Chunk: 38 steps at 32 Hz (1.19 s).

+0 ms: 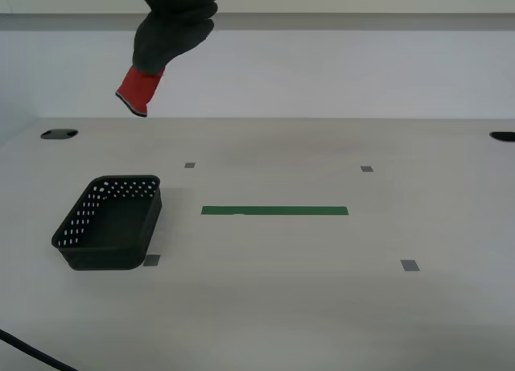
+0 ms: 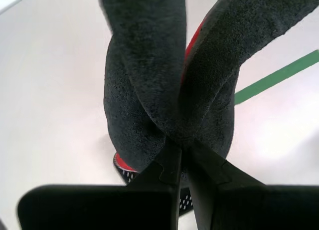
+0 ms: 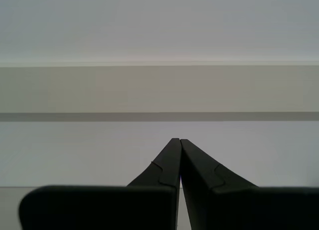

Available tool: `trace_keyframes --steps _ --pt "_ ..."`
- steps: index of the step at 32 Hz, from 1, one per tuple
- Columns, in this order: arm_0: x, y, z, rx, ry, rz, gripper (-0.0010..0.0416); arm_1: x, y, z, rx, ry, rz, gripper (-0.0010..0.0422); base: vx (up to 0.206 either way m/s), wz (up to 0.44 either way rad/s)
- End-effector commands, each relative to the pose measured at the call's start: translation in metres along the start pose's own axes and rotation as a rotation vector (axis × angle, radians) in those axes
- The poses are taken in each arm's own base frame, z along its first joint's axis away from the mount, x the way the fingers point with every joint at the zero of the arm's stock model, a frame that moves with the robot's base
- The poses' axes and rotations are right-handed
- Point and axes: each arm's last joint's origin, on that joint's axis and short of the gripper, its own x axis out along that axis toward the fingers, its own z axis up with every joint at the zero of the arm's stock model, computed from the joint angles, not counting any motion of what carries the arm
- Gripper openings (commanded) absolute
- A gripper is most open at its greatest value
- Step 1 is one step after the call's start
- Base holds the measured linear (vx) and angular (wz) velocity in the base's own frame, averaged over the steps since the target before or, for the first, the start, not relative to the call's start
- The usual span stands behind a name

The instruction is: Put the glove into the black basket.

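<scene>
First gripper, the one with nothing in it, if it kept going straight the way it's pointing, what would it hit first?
Probably the wall. My first gripper is shut and empty, aimed over the table edge at a pale banded wall; nothing shows between. Depth is unclear.

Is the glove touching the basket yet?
Apart. In the exterior view the glove hangs high above the table, held by my second hand, with bare wall and table between it and the basket.

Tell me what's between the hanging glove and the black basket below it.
Nothing. In the exterior view the glove, held by my second gripper, hangs above the black basket, with only wall and bare tabletop between them.
</scene>
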Motion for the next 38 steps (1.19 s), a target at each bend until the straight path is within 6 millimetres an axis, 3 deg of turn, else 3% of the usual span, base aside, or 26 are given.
trace_keyframes --steps 1,4,6,10,15,21,33,34,38 --pt "0.0 0.0 0.0 0.0 -0.002 -0.001 0.0 -0.003 0.015 -0.017 -0.041 -0.009 0.015 -0.0001 0.0 0.0" --pt "0.0 0.0 0.0 0.0 -0.002 -0.001 0.0001 0.002 0.024 -0.043 -0.08 -0.015 0.026 -0.0001 0.0 0.0" --pt "0.0 0.0 0.0 0.0 -0.001 -0.001 0.0001 0.015 0.029 -0.067 -0.108 -0.001 0.031 -0.0001 0.0 0.0" --pt "0.0 0.0 0.0 0.0 0.0 -0.001 0.0001 0.056 0.033 -0.107 -0.156 0.068 0.027 -0.0001 0.0 0.0" --pt "0.0 0.0 0.0 0.0 0.0 -0.002 0.0001 0.105 0.027 -0.141 -0.202 0.101 0.022 -0.0001 0.0 0.0" --pt "0.0 0.0 0.0 0.0 -0.001 -0.002 0.0 0.127 0.032 -0.158 -0.258 0.072 0.037 -0.0001 0.0 0.0" --pt "0.0 0.0 0.0 0.0 -0.002 -0.002 0.0001 0.133 0.039 -0.16 -0.302 0.045 0.03 -0.0001 0.0 0.0" --pt "0.0 0.0 0.0 0.0 0.002 -0.001 0.0001 0.152 0.039 -0.164 -0.305 0.111 0.015 -0.0001 0.0 0.0" --pt "0.0 0.0 0.0 0.0 -0.001 -0.002 0.0001 0.173 0.039 -0.168 -0.308 0.159 0.006 0.0 0.0 0.0"
